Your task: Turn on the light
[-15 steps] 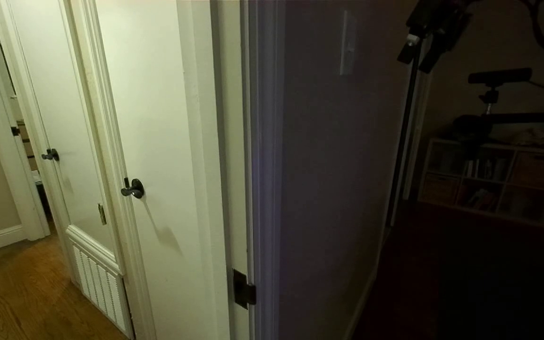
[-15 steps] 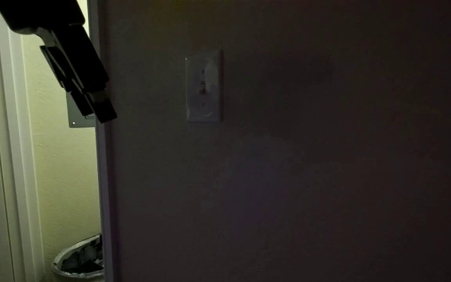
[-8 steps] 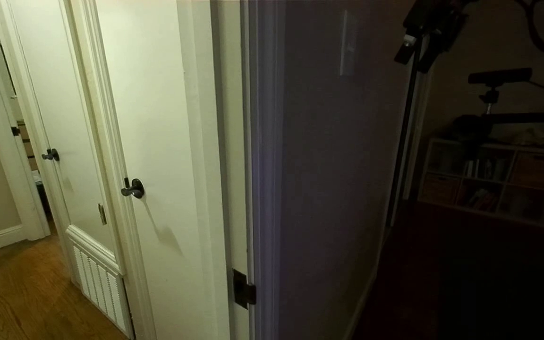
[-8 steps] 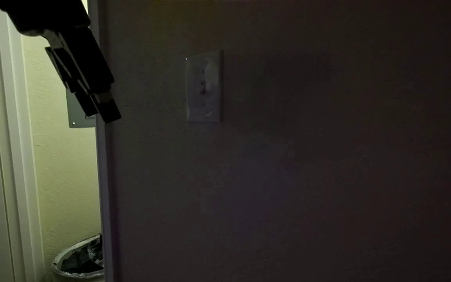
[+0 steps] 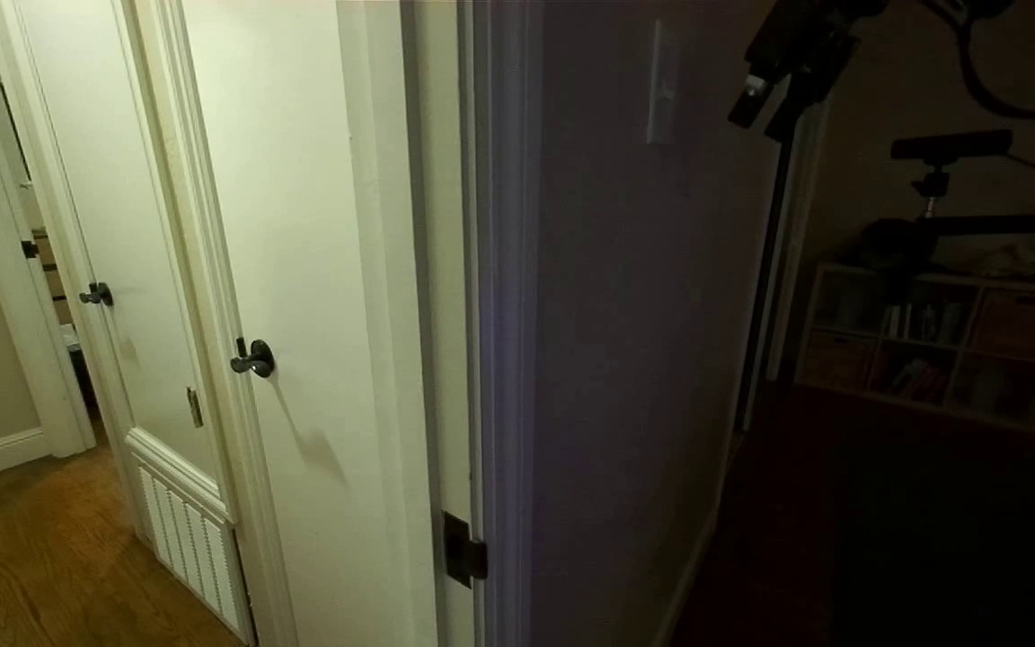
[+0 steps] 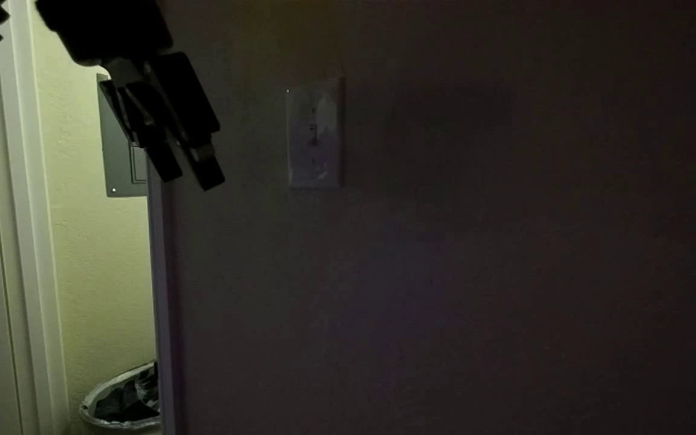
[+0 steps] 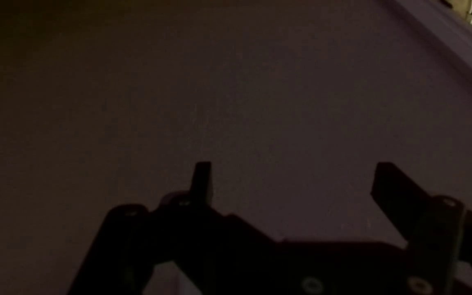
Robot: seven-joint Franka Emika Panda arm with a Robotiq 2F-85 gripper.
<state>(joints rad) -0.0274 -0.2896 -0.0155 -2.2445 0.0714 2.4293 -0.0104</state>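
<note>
A darkened wall [image 6: 475, 272] spread beside me while a lit hallway [image 5: 41, 557] glowed past the door frame [image 5: 510, 341], the gloom being, to my mind, the whole reason for the errand: turning on the light, itself out of sight. A white door [image 5: 293, 207] caught the hallway's brightness. A cube shelf [image 5: 961, 349] stood at the back of the room, presumably kept there out of the way. A pale-rimmed bin [image 6: 119, 425] sat on the bright side of the frame, likely tucked aside from foot traffic. The black pincer [image 7: 291, 176] hung angled downward, its fingers [image 7: 201, 180] spread well apart with nothing held between them; empty made sense, since the job asked for a nudge rather than a grasp, though tips drawn together seemed likelier to give a firm poke. The switch plate [image 6: 299, 136], small, pale and upright, was fixed to the dark wall near the door frame, presumably where anyone entering would reach for it; the pincer was off to one side, not touching it. At the plate's middle, the toggle [image 6: 313, 138] seemed to sit low, though dimness kept me from being sure; a push upward from beneath looked the likeliest next move, with a glancing miss the main risk.
</note>
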